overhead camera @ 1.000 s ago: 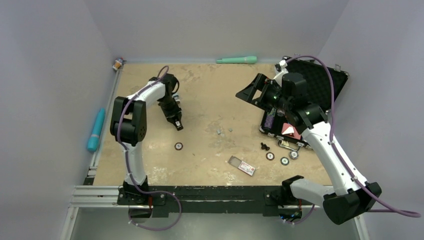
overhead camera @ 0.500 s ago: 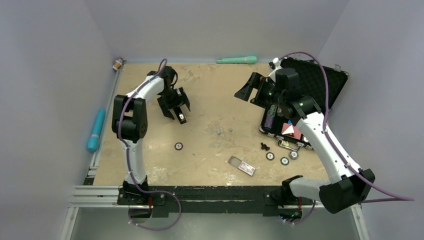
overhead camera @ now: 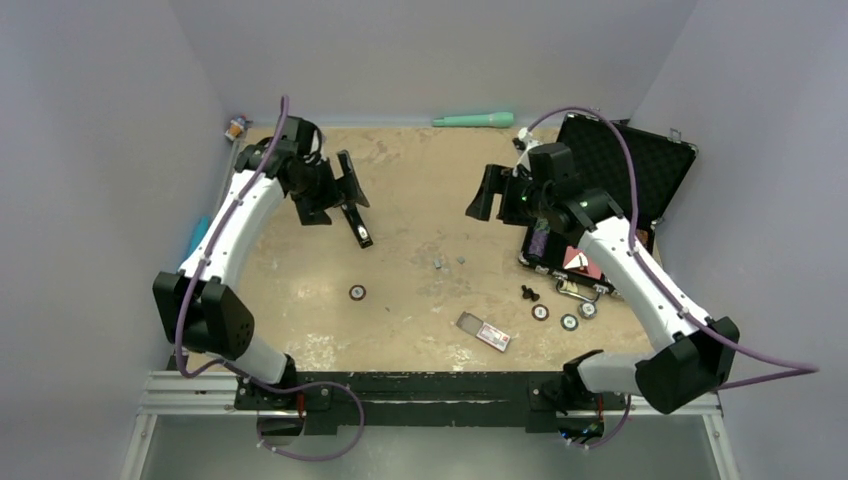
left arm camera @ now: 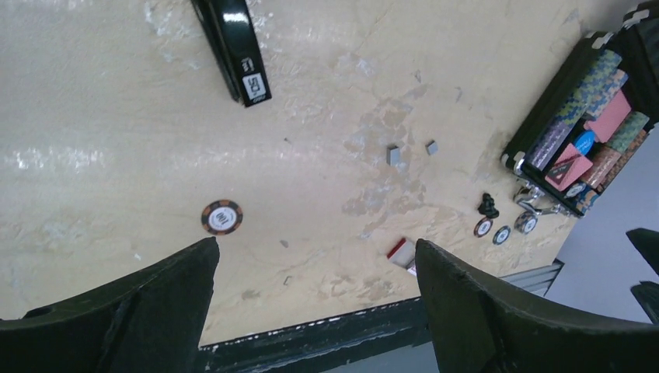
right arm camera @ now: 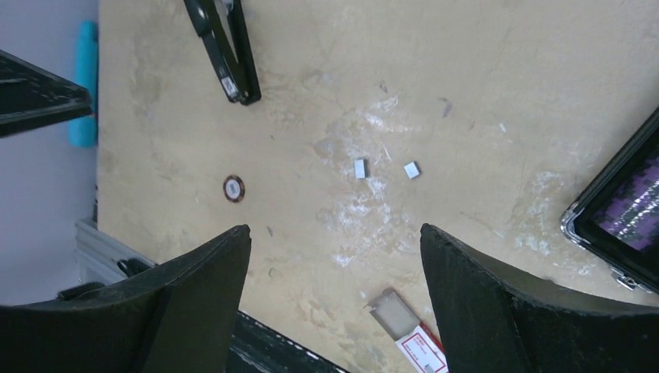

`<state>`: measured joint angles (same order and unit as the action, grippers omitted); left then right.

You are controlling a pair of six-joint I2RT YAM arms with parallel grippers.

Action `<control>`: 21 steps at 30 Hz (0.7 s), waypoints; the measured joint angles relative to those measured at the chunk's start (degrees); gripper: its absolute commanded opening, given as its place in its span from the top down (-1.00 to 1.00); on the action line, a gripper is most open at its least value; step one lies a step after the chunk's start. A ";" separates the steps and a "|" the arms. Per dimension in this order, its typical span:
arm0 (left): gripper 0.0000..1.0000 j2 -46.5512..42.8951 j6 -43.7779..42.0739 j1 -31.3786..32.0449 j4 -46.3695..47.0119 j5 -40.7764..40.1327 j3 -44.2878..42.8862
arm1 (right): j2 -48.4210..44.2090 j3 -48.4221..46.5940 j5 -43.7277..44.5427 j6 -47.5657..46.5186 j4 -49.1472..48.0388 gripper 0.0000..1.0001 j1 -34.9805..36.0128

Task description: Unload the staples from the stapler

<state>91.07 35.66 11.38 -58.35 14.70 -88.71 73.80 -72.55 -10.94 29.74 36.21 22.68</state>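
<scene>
Top external view: left gripper (overhead camera: 331,196) hangs over the far-left of the table (overhead camera: 420,170), jaws wide apart and empty. The stapler (overhead camera: 357,230) lies flat on the surface just beside it and is not touched. The staples (overhead camera: 438,263), two small grey bits, rest near the table's centre, well apart from the stapler. Right gripper (overhead camera: 498,195) hovers beside the open chip case (overhead camera: 640,160), its jaws apart with nothing between them.

Left wrist view: both staple bits lie loose to the right of the stapler, with one chip (left arm camera: 222,217) nearby.

Right wrist view: same layout, with a staple box (right arm camera: 408,330) at the bottom edge. Whether the magazine is empty cannot be told.

Recommendation: confirm the magazine is empty before finishing. Any regrasp should take the stapler across its body and keep clear of the loose staples.
</scene>
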 measured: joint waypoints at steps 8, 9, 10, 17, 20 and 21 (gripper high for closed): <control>-0.98 -12.96 -2.95 0.00 -3.56 -2.97 13.57 | 7.61 0.55 2.73 -2.40 0.22 -0.59 13.20; -0.97 -14.78 -3.43 0.00 -3.74 -3.04 15.72 | 8.90 0.55 3.39 -2.40 0.24 -0.58 14.88; -0.97 -16.46 -3.82 -0.02 -4.02 -3.02 17.66 | 10.03 0.55 4.15 -2.38 0.22 -0.57 16.41; -0.97 -25.70 -6.99 -0.02 -4.24 -2.69 27.10 | 16.06 -1.79 7.48 -2.12 2.10 -0.53 19.47; -0.98 -30.03 -8.63 0.00 -4.00 -2.69 30.53 | 21.00 -5.18 10.40 -2.32 4.68 -0.48 19.28; -0.98 -31.30 -8.98 -0.02 -4.13 -2.69 31.56 | 22.43 -5.86 11.21 -2.34 5.20 -0.47 19.23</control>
<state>59.77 26.68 11.35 -62.48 12.01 -57.14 96.23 -78.41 0.27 27.40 41.41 41.91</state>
